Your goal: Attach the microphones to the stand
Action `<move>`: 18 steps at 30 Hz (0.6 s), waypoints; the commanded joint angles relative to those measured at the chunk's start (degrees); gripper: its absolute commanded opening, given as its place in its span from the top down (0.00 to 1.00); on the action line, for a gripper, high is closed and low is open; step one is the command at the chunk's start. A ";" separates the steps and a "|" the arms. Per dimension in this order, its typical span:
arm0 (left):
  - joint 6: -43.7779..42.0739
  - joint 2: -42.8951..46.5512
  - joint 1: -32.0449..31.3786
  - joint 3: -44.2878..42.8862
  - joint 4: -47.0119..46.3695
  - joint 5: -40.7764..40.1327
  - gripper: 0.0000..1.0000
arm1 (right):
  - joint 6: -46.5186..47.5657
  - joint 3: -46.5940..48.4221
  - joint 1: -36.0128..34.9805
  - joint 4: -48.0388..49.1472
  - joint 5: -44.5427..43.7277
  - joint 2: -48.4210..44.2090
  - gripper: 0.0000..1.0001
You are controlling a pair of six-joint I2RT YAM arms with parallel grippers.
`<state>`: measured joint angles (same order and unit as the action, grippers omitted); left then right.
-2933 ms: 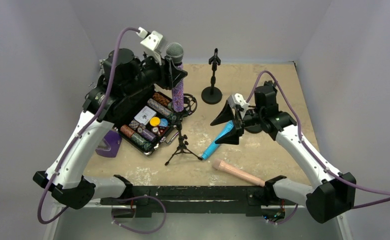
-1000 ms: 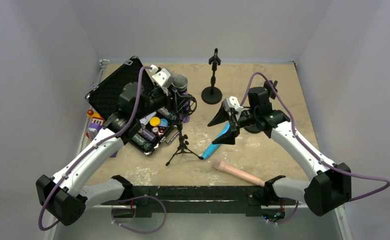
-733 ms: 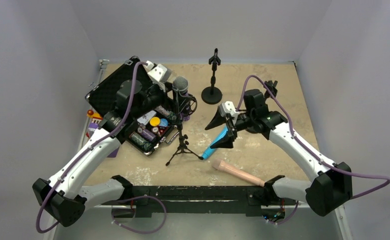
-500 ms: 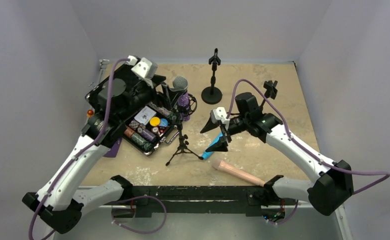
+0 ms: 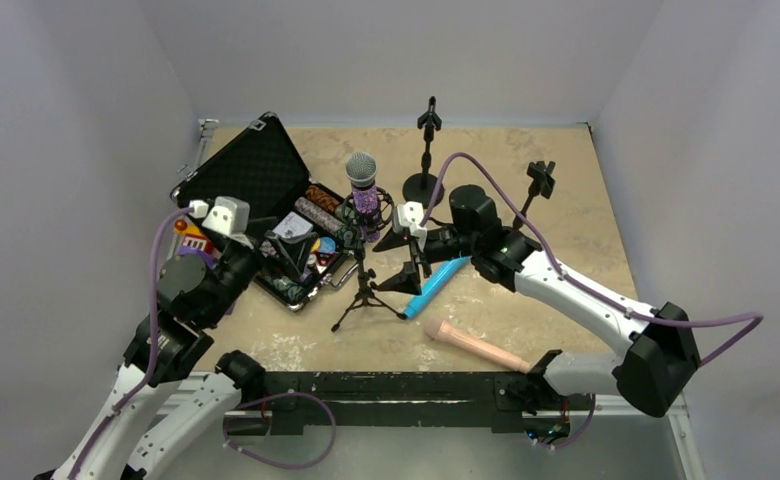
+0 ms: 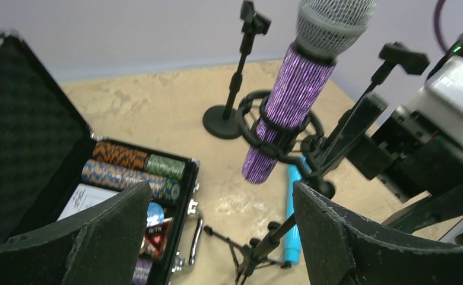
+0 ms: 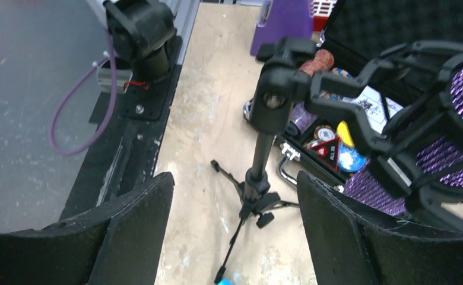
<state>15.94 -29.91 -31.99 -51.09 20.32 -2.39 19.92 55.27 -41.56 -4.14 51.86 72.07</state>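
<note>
Our left fingers (image 6: 107, 234) are spread wide with nothing between them. They hang above the open black case of poker chips (image 5: 246, 185) and face the glittery purple microphone with a grey mesh head (image 6: 288, 110). Our right fingers (image 7: 131, 228) are spread too and hold nothing. They sit just beside the pole of the black tripod stand (image 7: 257, 172), which shows in the gap beyond them. We cannot tell whether they touch it.

The purple microphone stands nearly upright, head up, pushed through the black ring cradle (image 6: 247, 127) at the top of that tripod stand, with no fingers on it. We judge that one attached, so roughly a third of the job is done.

Two microphones are left to pick up and clip in. The all bright-blue microphone (image 5: 438, 284) lies flat on the desk (image 5: 566, 250) just right of the tripod's legs, partly under our right arm. The all peach-pink microphone (image 5: 481, 346) lies flat nearer the front edge, apart from the blue one.

Two stands are bare and would take them. A black round-base stand with a clip on top (image 5: 426, 150) is at the back. A second black clip stand (image 5: 538, 182) is to its right, with its base hidden behind our right arm.
</note>
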 commanded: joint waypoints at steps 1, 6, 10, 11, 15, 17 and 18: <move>5.35 5.20 0.14 3.99 3.96 -5.45 0.08 | -12.23 -0.28 -2.54 15.14 -5.11 0.66 0.21; 6.19 9.21 0.14 4.98 7.67 -7.75 0.08 | -17.59 -2.16 -5.73 21.91 -11.16 2.45 0.22; 6.87 10.47 0.17 5.11 9.57 -8.30 0.08 | -21.00 -4.93 -7.21 28.46 -12.71 3.60 0.26; 7.07 10.79 0.09 5.04 10.06 -8.37 0.08 | -22.17 -5.56 -7.53 30.07 -13.41 3.94 0.27; 8.05 11.88 0.09 5.00 11.33 -8.55 0.08 | -23.93 -7.82 -7.81 34.85 -16.40 4.60 0.32; 8.50 12.39 0.11 5.04 11.90 -8.56 0.08 | -23.73 -8.39 -7.83 36.86 -16.93 5.18 0.36; 8.73 12.63 0.14 5.10 12.22 -8.59 0.08 | -23.66 -8.65 -7.83 37.69 -16.96 5.42 0.40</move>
<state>22.63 -18.41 -31.99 -46.11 31.42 -9.93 -1.52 47.51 -49.28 24.43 38.54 77.10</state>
